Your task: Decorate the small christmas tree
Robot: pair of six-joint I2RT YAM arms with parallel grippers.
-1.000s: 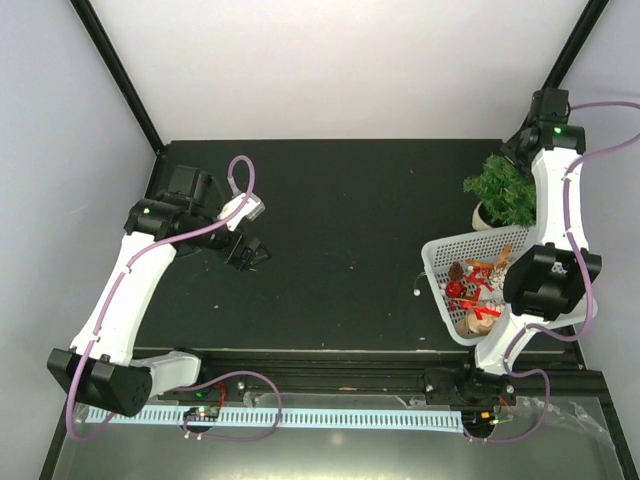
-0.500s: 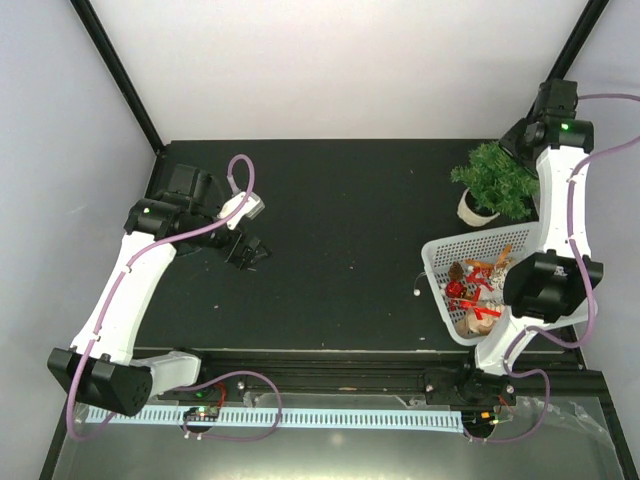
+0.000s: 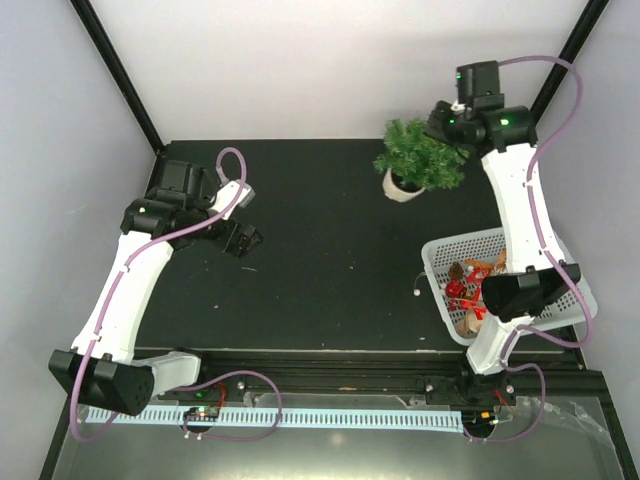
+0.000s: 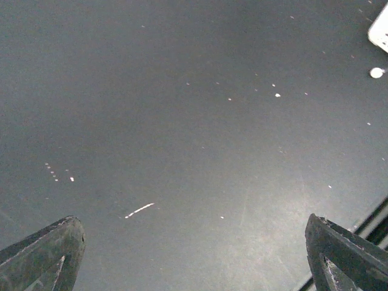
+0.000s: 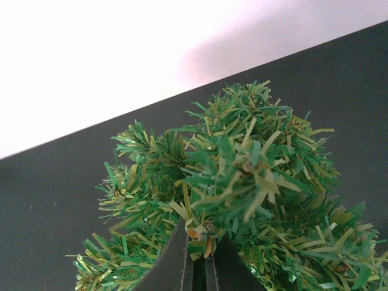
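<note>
The small christmas tree (image 3: 420,157), bushy green in a white round pot (image 3: 403,186), hangs tilted over the back of the black table, right of centre. My right gripper (image 3: 447,128) is shut on a branch at its top; in the right wrist view the jaws (image 5: 198,257) pinch green needles of the tree (image 5: 242,176). My left gripper (image 3: 243,242) is open and empty over bare table at the left; its two fingertips (image 4: 42,257) stand wide apart in the left wrist view.
A white basket (image 3: 445,262) with red and brown ornaments (image 3: 470,292) sits at the right front. A small white bit (image 3: 414,293) lies left of the basket. The black table (image 3: 330,250) ends at a rail in front.
My right gripper has carried the tree from the right edge behind the basket leftward and toward the back. The left gripper has shifted slightly.
</note>
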